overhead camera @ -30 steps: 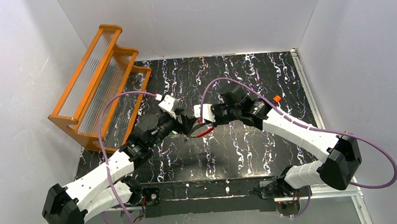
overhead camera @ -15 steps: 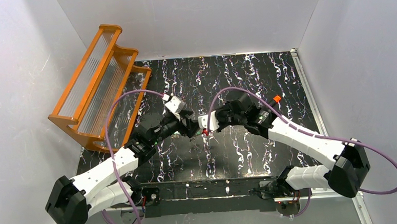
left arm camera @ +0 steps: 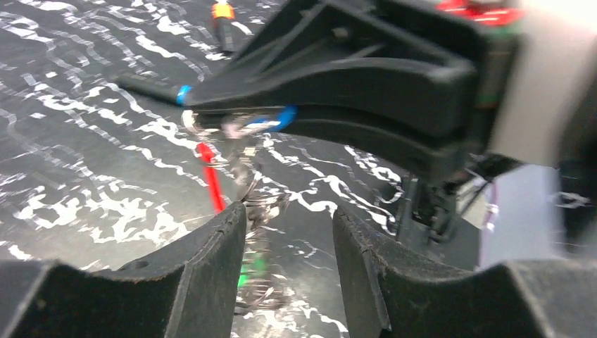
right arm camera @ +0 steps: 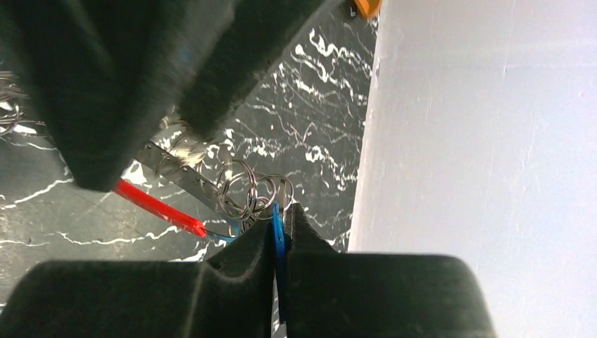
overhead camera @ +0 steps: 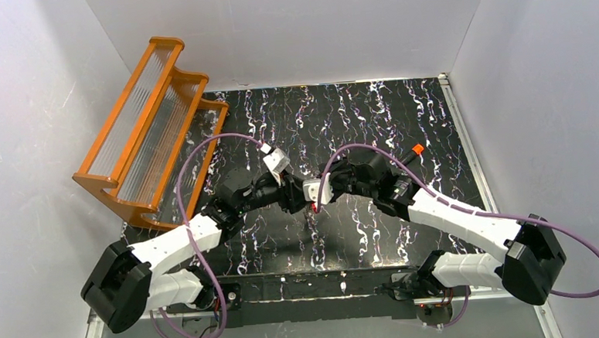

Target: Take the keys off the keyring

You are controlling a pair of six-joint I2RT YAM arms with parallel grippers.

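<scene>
**Right hand** (right arm camera: 279,220) closed on the plastic head of the blue-headed key (right arm camera: 279,243), pinching it at the very fingertips. Just beyond the tips hung the keyring (right arm camera: 243,186), a cluster of small silvery rings and fine chain, with a red-sleeved wire loop slanting away from it.

**Left hand** (left arm camera: 288,215) met the right tip to tip. Its fingers stood apart and straddled the ring bundle. One fingertip lay against the rings, but no pinch on them could be made out. A blurred green-headed key (left arm camera: 250,267) dangled lower between those fingers.

The bundle sat over the middle of the tabletop (overhead camera: 371,111), apparently lifted off the surface.

**Risks, as judged.**
- With the left hand unclamped, a pull by the right would probably drag the whole bundle along rather than work the blue key off its ring.
- The hold was on smooth plastic at the extreme tips, so a twist could let the key slip and the bundle drop.
- The two hands were nearly touching, so a small misalignment could bring their fingers into collision.
</scene>
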